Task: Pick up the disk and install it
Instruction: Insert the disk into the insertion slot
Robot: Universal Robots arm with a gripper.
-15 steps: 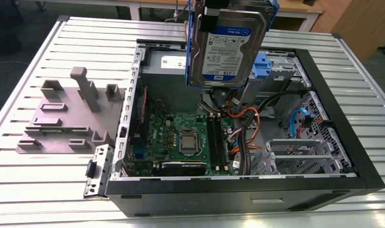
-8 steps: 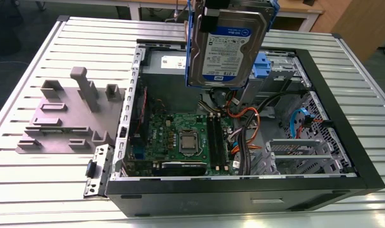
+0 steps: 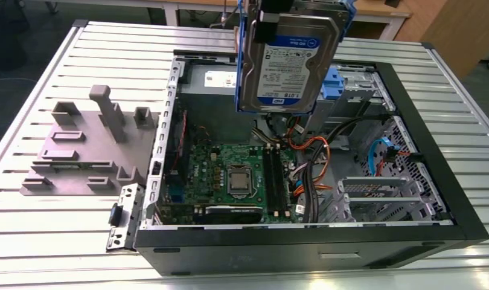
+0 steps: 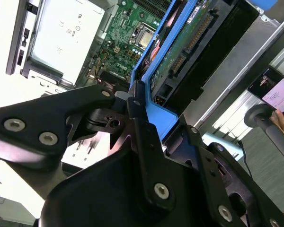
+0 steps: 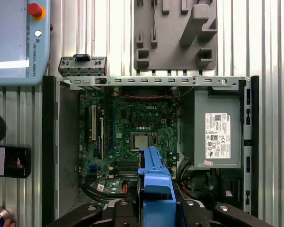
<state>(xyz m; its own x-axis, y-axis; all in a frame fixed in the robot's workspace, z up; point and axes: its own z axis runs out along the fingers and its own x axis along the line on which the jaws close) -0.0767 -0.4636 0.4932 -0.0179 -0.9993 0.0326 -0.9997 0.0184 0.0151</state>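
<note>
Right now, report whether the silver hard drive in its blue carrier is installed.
Not installed: the gripper holds the blue-framed disk upright above the open black computer case.

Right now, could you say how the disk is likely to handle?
The disk looks rigid: metal body, no sag. Probably dense for its size. The gripper pinches its blue plastic carrier, which may flex or slip.

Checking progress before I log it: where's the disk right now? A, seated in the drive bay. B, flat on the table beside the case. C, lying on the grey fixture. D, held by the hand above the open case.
D: the hand grips the disk by its blue frame, above the case.
</note>
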